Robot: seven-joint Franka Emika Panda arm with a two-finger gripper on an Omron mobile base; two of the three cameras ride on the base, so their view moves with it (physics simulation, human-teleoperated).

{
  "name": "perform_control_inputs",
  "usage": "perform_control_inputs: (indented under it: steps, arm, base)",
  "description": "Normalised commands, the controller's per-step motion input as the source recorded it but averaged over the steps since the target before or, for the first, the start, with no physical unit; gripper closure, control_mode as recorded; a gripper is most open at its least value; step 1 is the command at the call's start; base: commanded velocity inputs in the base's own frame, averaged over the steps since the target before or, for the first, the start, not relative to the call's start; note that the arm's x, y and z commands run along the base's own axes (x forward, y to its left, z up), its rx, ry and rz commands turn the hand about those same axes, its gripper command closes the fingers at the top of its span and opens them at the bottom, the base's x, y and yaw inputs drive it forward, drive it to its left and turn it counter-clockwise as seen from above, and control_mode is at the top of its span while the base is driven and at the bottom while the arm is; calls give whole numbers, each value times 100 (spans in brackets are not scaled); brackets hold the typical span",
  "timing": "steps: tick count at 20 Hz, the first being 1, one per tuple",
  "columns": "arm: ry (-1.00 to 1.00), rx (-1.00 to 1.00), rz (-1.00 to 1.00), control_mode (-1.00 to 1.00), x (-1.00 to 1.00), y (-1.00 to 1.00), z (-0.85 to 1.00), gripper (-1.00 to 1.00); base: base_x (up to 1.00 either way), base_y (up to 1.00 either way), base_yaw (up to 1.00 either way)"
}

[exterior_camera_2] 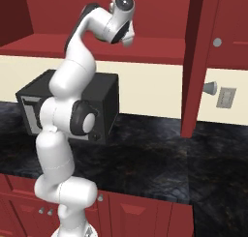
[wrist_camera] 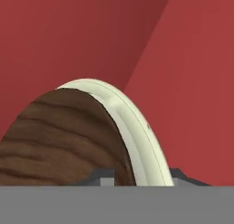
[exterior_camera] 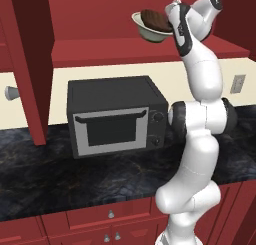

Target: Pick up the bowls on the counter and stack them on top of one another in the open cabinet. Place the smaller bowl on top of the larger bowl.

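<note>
The smaller bowl [exterior_camera: 155, 20], dark brown, sits inside the larger bowl [exterior_camera: 149, 35], cream-white, both held tilted above the shelf [exterior_camera: 100, 51] of the open cabinet. My gripper [exterior_camera: 171, 22] is at the right edge of the two bowls, with the arm reaching high from the counter [exterior_camera: 75, 179]. In the hand view the smaller bowl [wrist_camera: 59, 141] fills the lower left and the larger bowl's pale rim [wrist_camera: 132, 122] curves around it. The gripper [wrist_camera: 139, 175] straddles both rims, and one fingertip [wrist_camera: 180, 174] stands just outside the cream rim. How tightly the jaws stand is hidden.
A black microwave [exterior_camera: 115, 116] stands on the counter under the cabinet, beside the arm. The cabinet's open red door [exterior_camera: 30, 64] hangs at the left, and its other open door [exterior_camera_2: 198, 62] on the right. A wall socket [exterior_camera: 238, 83] is on the cream backsplash.
</note>
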Motion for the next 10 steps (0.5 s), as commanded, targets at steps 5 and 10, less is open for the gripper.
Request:
perform_control_inputs:
  steps: [5,10]
  arm:
    - [4,0,0,-100,27,3,0,100]
    - [4,0,0,-100,8,11,8,-100]
  base:
    - [0,0,0]
    - [0,0,0]
